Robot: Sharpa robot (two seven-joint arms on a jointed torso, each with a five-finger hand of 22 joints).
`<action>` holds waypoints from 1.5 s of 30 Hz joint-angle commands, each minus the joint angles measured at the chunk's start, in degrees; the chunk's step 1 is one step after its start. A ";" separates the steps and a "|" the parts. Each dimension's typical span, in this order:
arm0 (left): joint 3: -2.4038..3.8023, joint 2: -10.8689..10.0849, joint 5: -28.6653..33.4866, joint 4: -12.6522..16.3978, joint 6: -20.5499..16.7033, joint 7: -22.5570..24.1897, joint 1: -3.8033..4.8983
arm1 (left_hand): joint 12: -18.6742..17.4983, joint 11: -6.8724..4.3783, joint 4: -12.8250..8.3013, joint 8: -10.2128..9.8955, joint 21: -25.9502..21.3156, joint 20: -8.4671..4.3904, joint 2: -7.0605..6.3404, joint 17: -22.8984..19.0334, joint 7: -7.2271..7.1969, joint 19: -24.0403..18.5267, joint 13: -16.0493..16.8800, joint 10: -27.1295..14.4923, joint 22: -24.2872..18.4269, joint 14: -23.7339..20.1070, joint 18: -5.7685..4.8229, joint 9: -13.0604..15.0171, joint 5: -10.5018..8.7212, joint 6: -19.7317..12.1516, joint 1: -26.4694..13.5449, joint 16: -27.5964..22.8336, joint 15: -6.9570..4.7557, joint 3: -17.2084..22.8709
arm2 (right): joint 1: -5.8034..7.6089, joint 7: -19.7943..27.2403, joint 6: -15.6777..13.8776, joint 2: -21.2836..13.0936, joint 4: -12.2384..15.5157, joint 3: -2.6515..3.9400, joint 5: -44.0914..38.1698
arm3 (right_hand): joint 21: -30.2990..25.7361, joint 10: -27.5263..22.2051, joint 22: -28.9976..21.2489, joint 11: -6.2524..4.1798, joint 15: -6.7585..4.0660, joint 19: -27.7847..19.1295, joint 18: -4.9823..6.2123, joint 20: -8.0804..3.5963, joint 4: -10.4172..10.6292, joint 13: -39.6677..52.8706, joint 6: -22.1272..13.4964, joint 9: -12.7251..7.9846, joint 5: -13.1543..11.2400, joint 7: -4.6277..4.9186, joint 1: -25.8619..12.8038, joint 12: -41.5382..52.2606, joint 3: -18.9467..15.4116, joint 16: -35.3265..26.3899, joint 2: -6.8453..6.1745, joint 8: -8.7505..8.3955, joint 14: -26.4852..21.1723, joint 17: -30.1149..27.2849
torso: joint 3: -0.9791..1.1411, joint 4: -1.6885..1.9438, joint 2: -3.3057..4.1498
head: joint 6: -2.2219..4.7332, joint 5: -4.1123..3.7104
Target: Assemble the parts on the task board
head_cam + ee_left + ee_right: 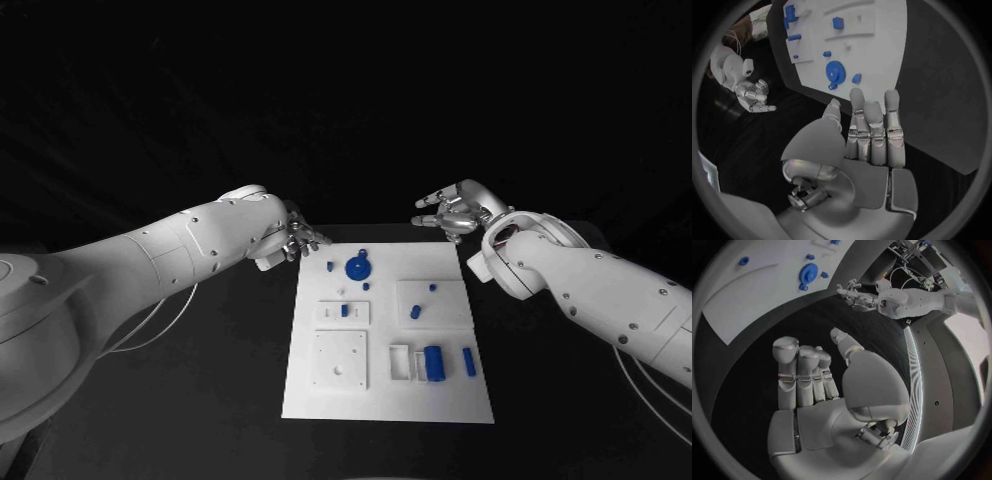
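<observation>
The white task board [384,402] lies in the middle of the black table. Near its far end sits a blue gear-like disc [358,267] with a small blue piece [330,267] beside it. A blue cylinder [434,363] and a blue bar [469,362] lie near the board's right edge. My left hand [290,241] hovers just off the board's far left corner, fingers bent and nearly closed, holding nothing. My right hand [453,213] hangs beyond the far right corner, also empty with fingers spread. The left wrist view shows the left hand [871,136] short of the disc [836,70].
Two small blue pieces [431,290] [415,311] sit on a raised white plate on the board's right half. White square plates [340,359] occupy its left half. Black table surrounds the board [761,295]. Cables trail beside both arms.
</observation>
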 commanded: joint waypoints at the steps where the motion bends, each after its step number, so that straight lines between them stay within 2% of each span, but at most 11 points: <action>1: -0.41 1.03 -2.37 -1.46 3.88 1.81 -0.07 | -0.30 0.38 0.32 0.02 -0.33 0.20 -0.16 -0.12 0.11 0.32 0.10 1.33 0.99 -0.50 -0.42 -0.28 -0.37 -0.73 -0.46 0.17 0.27 0.00 | -0.03 0.35 0.67 0.04 0.26 0.02 -0.05 | -0.28 -0.36 4.83 -0.13 -0.21 2.96 0.42 0.16 -0.02 -0.08 -0.01 -0.03 0.34 0.05 -0.41 -0.34 -0.26 -0.20 0.14 -0.20 -0.12 -0.05 | 0.04 -0.44 0.49 | 0.26 0.26; 3: -0.69 1.64 -2.81 -2.38 4.27 2.34 -0.15 | -0.26 0.56 0.44 -0.01 -0.49 0.31 -0.44 -0.19 0.47 0.25 0.20 1.26 0.99 -0.62 -0.37 -0.97 -0.50 -2.00 -0.61 0.27 0.40 -0.01 | -0.02 0.33 0.66 0.03 0.34 0.02 -0.07 | -0.28 -0.36 4.83 -0.13 -0.21 2.96 0.42 0.16 -0.02 -0.08 -0.01 -0.03 0.34 0.05 -0.41 -0.34 -0.26 -0.20 0.14 -0.20 -0.12 -0.05 | 0.04 -0.53 0.61 | 0.39 0.34; 6: -1.00 2.51 -3.29 -3.63 4.79 3.25 -0.32 | -0.06 0.62 0.79 0.19 -0.64 0.40 -1.20 -0.32 0.53 0.30 0.42 1.20 1.05 -0.74 -0.28 -2.38 -0.40 -2.10 -1.06 0.59 0.44 0.15 | -0.01 0.29 0.63 0.00 0.49 0.03 -0.10 | -0.28 -0.36 4.83 -0.13 -0.21 2.96 0.42 0.16 -0.02 -0.08 -0.01 -0.03 0.34 0.05 -0.41 -0.34 -0.26 -0.20 0.14 -0.20 -0.12 -0.05 | 0.04 -0.66 0.83 | 0.50 0.43; 12: -1.45 4.02 -4.65 -5.87 5.64 4.54 -0.84 | 0.16 0.76 1.07 0.23 -0.68 0.46 -4.16 -0.51 0.65 0.15 0.61 1.07 1.08 -1.10 -0.31 -3.62 0.23 -2.27 -2.95 1.15 0.50 2.22 | 0.05 0.21 0.59 0.04 0.71 0.03 -0.19 | -0.28 -0.36 4.83 -0.13 -0.21 2.96 0.42 0.16 -0.02 -0.08 -0.01 -0.03 0.34 0.05 -0.41 -0.34 -0.26 -0.20 0.14 -0.20 -0.12 -0.05 | 0.00 -1.02 1.31 | 0.69 0.63; 18: -1.66 4.82 -5.01 -7.10 5.88 5.15 -1.33 | 0.26 0.82 1.78 0.16 -0.57 0.48 -4.87 -0.66 0.78 0.16 0.66 1.05 1.10 -1.13 -0.27 -4.15 -0.02 -2.72 -3.53 1.35 0.53 3.14 | 0.09 0.18 0.56 0.13 0.86 0.04 -0.27 | -0.28 -0.36 4.83 -0.13 -0.21 2.96 0.42 0.16 -0.02 -0.08 -0.01 -0.03 0.34 0.05 -0.41 -0.34 -0.26 -0.20 0.14 -0.20 -0.12 -0.05 | -0.06 -1.22 1.70 | 0.86 0.72; 23: -1.71 5.20 -5.04 -7.83 5.76 5.41 -1.64 | 0.31 0.88 1.81 0.14 -0.55 0.51 -4.81 -0.70 0.92 0.16 0.69 1.08 1.10 -1.13 -0.24 -4.43 0.00 -3.22 -3.51 1.39 0.56 3.23 | 0.11 0.16 0.55 0.21 0.91 0.04 -0.30 | -0.28 -0.36 4.83 -0.13 -0.21 2.96 0.42 0.16 -0.02 -0.08 -0.01 -0.03 0.34 0.05 -0.41 -0.34 -0.26 -0.20 0.14 -0.20 -0.12 -0.05 | -0.09 -1.36 1.85 | 0.91 0.71; 27: -1.72 5.43 -5.04 -8.44 5.30 5.29 -1.87 | 0.36 0.92 1.09 0.27 -0.47 0.55 -4.24 -0.78 1.03 0.21 0.74 1.10 1.10 -1.08 -0.16 -4.86 0.39 -3.63 -3.18 1.47 0.58 3.01 | 0.12 0.15 0.56 0.23 0.92 0.05 -0.33 | -0.28 -0.36 4.83 -0.13 -0.21 2.96 0.42 0.16 -0.02 -0.08 -0.01 -0.03 0.34 0.05 -0.41 -0.34 -0.26 -0.20 0.14 -0.20 -0.12 -0.05 | -0.15 -1.38 1.85 | 0.86 0.59; 34: -1.72 5.47 -5.02 -8.73 4.94 5.04 -2.00 | 0.30 0.83 -0.87 0.22 -0.26 0.46 -1.96 -0.91 0.89 0.27 0.68 1.33 1.10 -0.96 -0.19 -5.06 0.85 -2.90 -2.72 1.53 0.49 1.78 | 0.12 0.12 0.59 0.25 0.87 0.06 -0.35 | -0.32 -0.30 4.85 -0.14 -0.23 3.00 0.40 0.14 -0.01 -0.08 0.01 -0.03 0.47 0.05 -0.40 -0.27 -0.12 -0.26 0.08 -0.19 -0.09 -0.03 | -0.13 -1.28 1.78 | 0.67 0.39; 40: -1.72 5.38 -4.96 -8.50 5.10 4.77 -2.02 | 0.36 0.70 -2.01 0.28 -0.08 0.33 -1.04 -0.81 0.68 0.34 0.70 1.56 1.10 -0.76 -0.25 -4.76 3.00 -2.25 -2.28 1.69 0.36 1.30 | 0.12 0.11 0.63 0.27 0.80 0.06 -0.36 | -0.32 -0.30 4.85 -0.14 -0.23 3.00 0.40 0.14 -0.01 -0.08 0.01 -0.03 0.47 0.05 -0.40 -0.27 -0.12 -0.26 0.08 -0.19 -0.09 -0.03 | -0.15 -1.26 1.79 | 0.60 0.32; 45: -1.71 5.22 -4.94 -8.42 5.31 4.49 -2.02 | 0.46 0.48 -3.20 0.67 0.16 0.18 -0.44 -0.68 0.31 0.42 0.75 1.69 1.14 -0.64 -0.32 -4.05 8.11 -1.24 -1.40 1.87 0.18 1.28 | 0.12 0.09 0.68 0.26 0.74 0.06 -0.36 | -0.32 -0.30 4.85 -0.14 -0.23 3.00 0.40 0.14 -0.01 -0.08 0.01 -0.03 0.47 0.05 -0.40 -0.27 -0.12 -0.26 0.08 -0.19 -0.09 -0.03 | -0.11 -1.26 1.80 | 0.58 0.25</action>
